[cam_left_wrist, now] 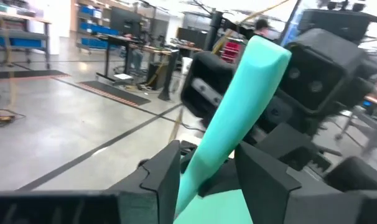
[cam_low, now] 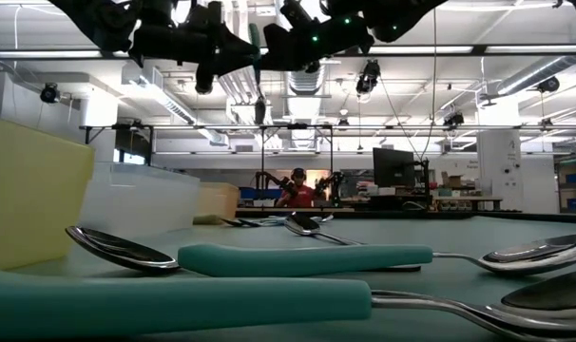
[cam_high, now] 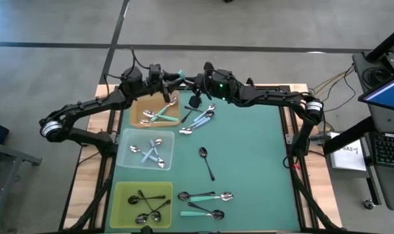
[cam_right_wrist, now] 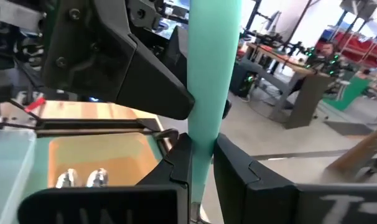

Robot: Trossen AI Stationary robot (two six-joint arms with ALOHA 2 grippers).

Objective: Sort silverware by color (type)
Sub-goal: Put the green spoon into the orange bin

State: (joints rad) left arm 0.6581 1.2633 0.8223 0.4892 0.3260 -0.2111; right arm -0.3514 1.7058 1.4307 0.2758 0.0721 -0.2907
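Three shallow square trays down the left edge of the green tabletop. Yellow tray nearest the front holds black-handled metal spoons. Clear tray mid holds pale-blue-handled metal spoons. Tan tray at the back holds mint-teal-handled metal spoons.

Left claw is up in the air at the back edge, just past the tan tray. Left wrist view: fingers part open around a mint-teal spoon handle, which runs up between them at a tilt.

Right claw meets it tip to tip over the same spot. Right wrist view: its fingers clamp the same teal handle, w/ the left claw's dark finger touching it from the other side. So both claws are at one spoon; can't see the bowel end, prob hidden between them. Low view shows both claws high above the tabletop.

Loose on the tabletop: mixed cluster of blue and black spoons just right of the tan tray, one black-handled spoon alone near centre, a few teal-handled spoons at the front right of the yellow tray.

Person in a red top far back in the room, low view.
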